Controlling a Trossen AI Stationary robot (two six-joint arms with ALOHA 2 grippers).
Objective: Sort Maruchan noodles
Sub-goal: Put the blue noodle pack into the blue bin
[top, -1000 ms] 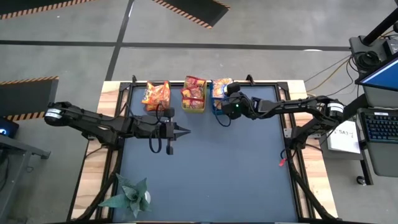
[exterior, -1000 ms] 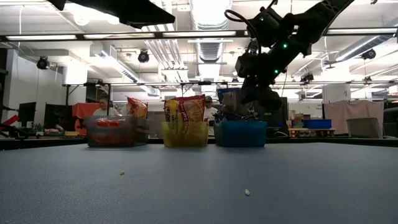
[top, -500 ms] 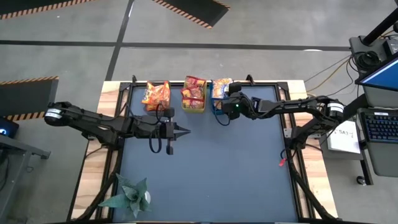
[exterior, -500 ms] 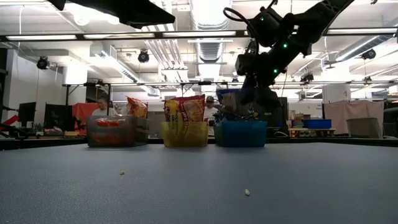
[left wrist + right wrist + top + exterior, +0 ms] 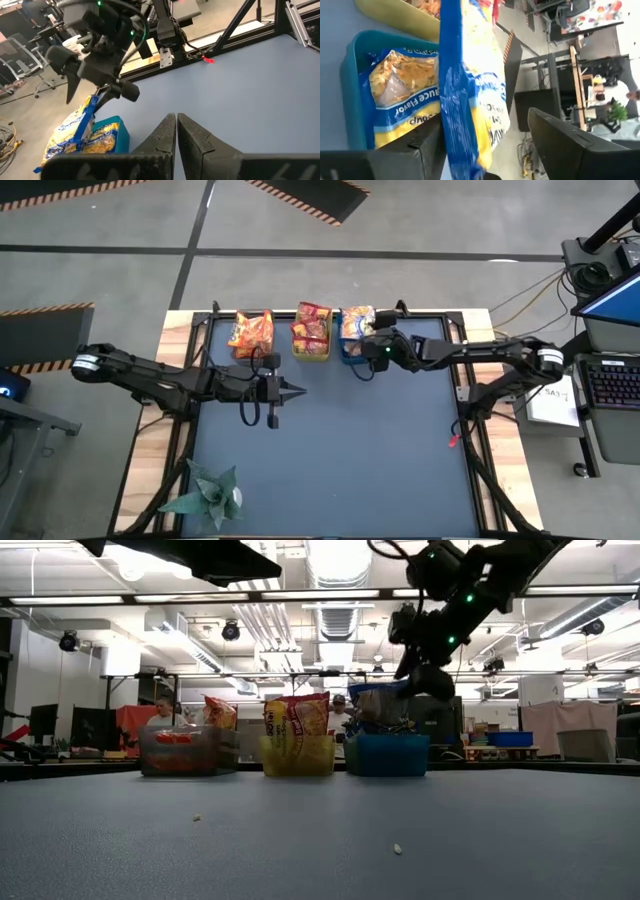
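High view: noodle packets are seen standing in three bins at the far edge of the tabletop (image 5: 330, 450).

Orange packets (image 5: 250, 330) are held in the grey bin (image 5: 180, 753), red packets (image 5: 313, 328) in the yellow bin (image 5: 297, 755), and blue-and-yellow packets (image 5: 355, 323) in the blue bin (image 5: 386, 754). The packets are flat and crinkly, and their tops are seen sticking up over the bin rims. The right claw (image 5: 368, 330) is placed over the blue bin, with its fingers spread apart on either side of an upright blue-and-yellow packet (image 5: 470, 85); whether the packet is touched cannot be told. The left claw (image 5: 300, 391) is kept over the middle of the tabletop, pressed shut and holding nothing.
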